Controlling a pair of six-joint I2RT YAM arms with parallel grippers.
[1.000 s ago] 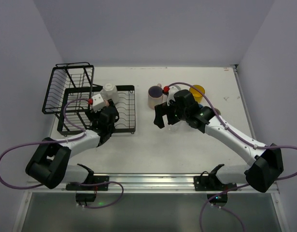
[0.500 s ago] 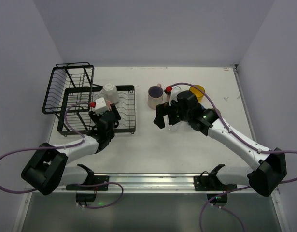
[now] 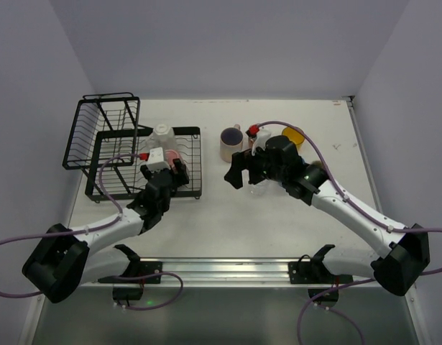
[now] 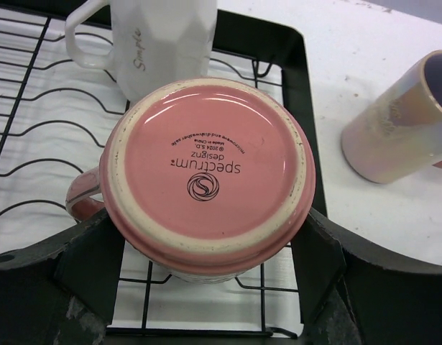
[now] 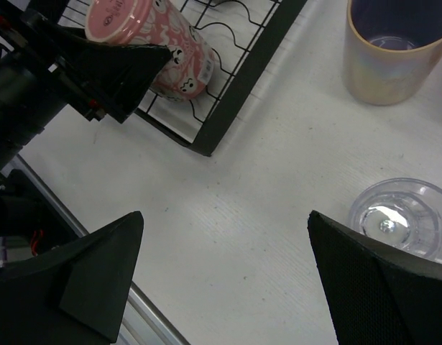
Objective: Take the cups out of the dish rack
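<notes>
My left gripper is shut on a pink cup, its fingers pressed to both sides. The cup's base faces the wrist camera, and it is tilted over the near right corner of the black dish rack. The right wrist view also shows the pink cup in those fingers. A white cup stands upside down on the rack's tray, just behind. A beige cup, a yellow cup and a clear glass cup stand on the table. My right gripper hangs open above bare table.
The rack's taller basket section is at the far left. The rack's black frame corner lies left of the right gripper. Purple cables trail from both arms. A metal rail runs along the near edge.
My left gripper has shut on the pink cup and moved a little to the right, toward the rack's near right corner. The right gripper has shifted slightly and stayed open.
</notes>
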